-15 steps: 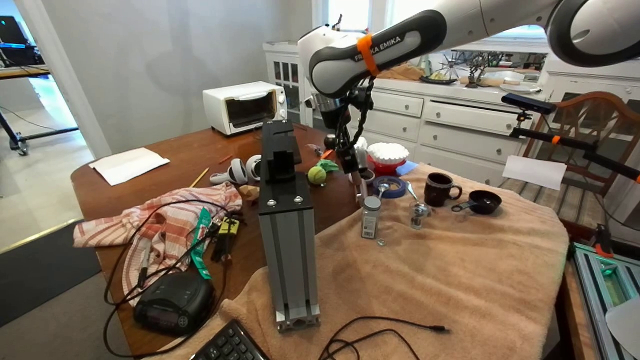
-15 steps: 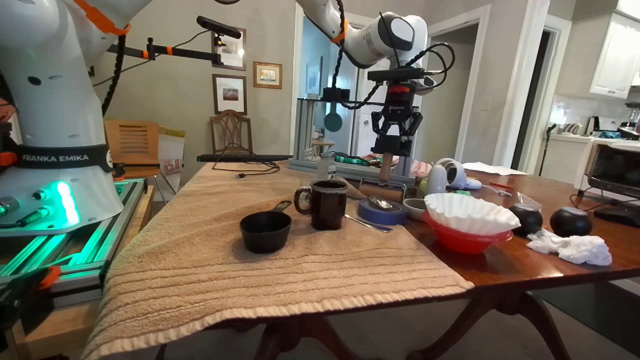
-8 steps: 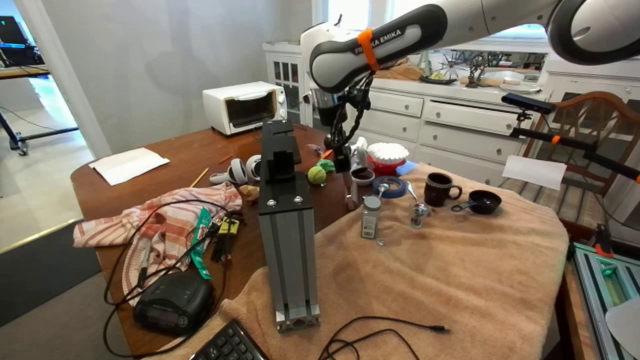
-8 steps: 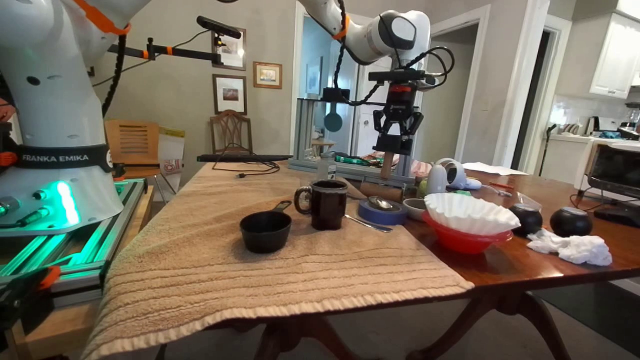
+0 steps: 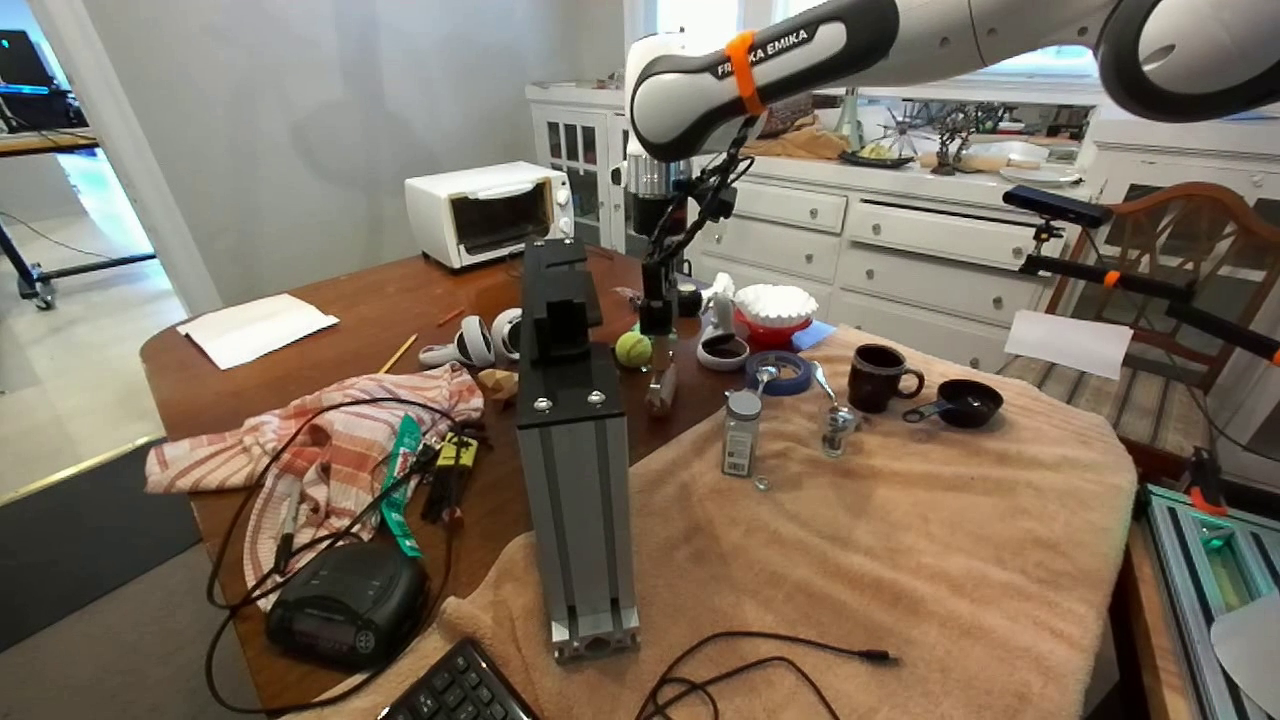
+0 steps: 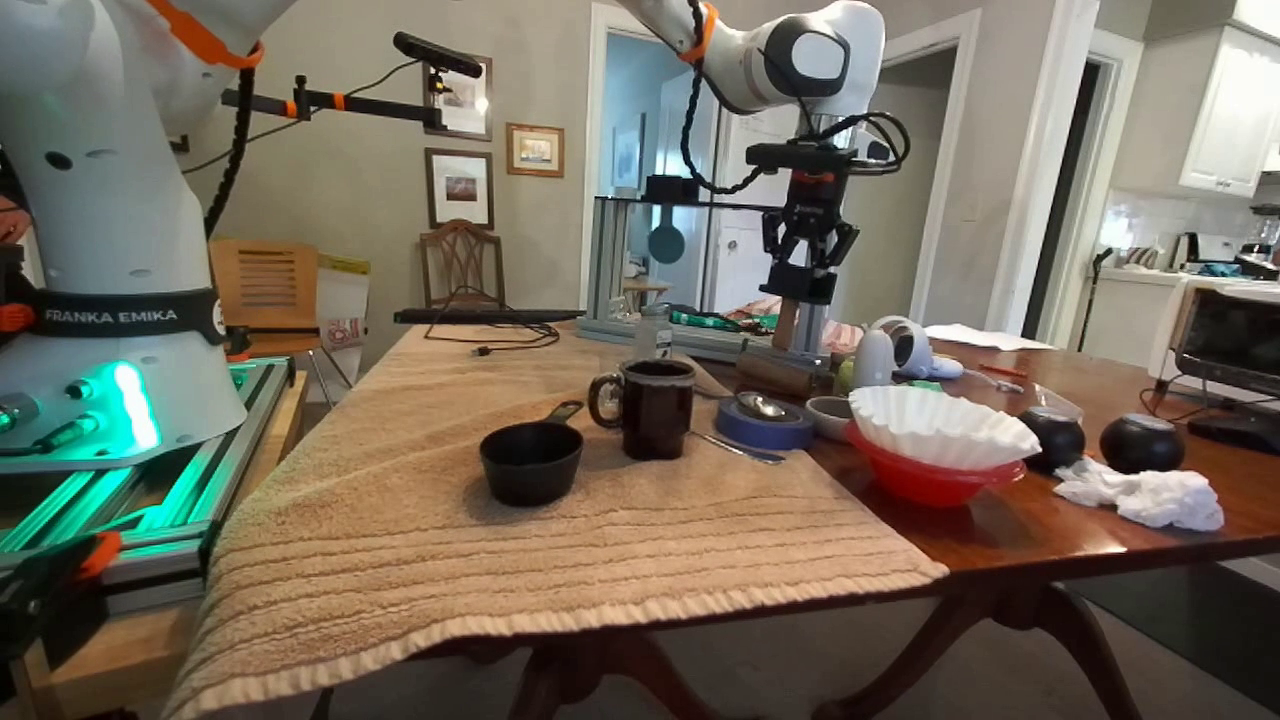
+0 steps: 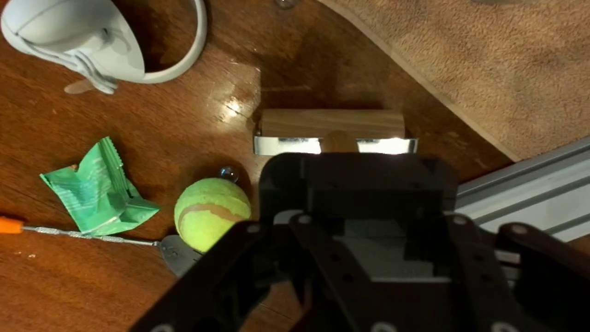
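My gripper (image 5: 658, 318) is shut on the wooden handle (image 6: 787, 322) of a small roller. It also shows as a dark shape in the wrist view (image 7: 357, 184). The roller (image 6: 782, 372) has a pale wooden cylinder in a shiny metal frame and hangs below the fingers, low over the brown table; I cannot tell whether it touches it. In the wrist view the wooden cylinder (image 7: 332, 122) lies across the top of the fingers. The nearest things are a yellow-green tennis ball (image 7: 209, 212), a clear marble (image 7: 228, 174) and a green wrapper (image 7: 101, 191).
An aluminium-profile stand (image 5: 578, 500) rises beside the gripper. A tan towel (image 5: 900, 560) carries a jar (image 5: 740, 435), a dark mug (image 5: 880, 378) and a black cup (image 5: 968, 404). A blue tape roll (image 6: 762, 425) and red bowl (image 6: 930, 482) stand behind. A white controller (image 7: 87, 41) is near.
My gripper and the held roller have moved left, away from the jar, in an exterior view, and slightly right in the other exterior view. The things on the table have not moved.
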Available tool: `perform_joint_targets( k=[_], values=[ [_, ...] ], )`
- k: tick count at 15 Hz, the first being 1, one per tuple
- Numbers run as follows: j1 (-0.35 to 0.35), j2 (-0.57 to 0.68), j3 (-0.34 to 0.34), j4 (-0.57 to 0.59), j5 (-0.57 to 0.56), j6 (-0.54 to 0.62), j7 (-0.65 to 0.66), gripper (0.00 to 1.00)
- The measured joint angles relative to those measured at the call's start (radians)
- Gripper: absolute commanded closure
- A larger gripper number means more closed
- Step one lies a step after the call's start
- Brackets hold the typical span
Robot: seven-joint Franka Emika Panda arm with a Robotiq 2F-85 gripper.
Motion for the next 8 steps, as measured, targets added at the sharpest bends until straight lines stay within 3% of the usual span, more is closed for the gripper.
perform_joint_targets(
  k=[8],
  values=[
    [-0.032, -0.123, -0.008, -0.162, -0.005, 0.008, -0.074, 0.78]
  ],
)
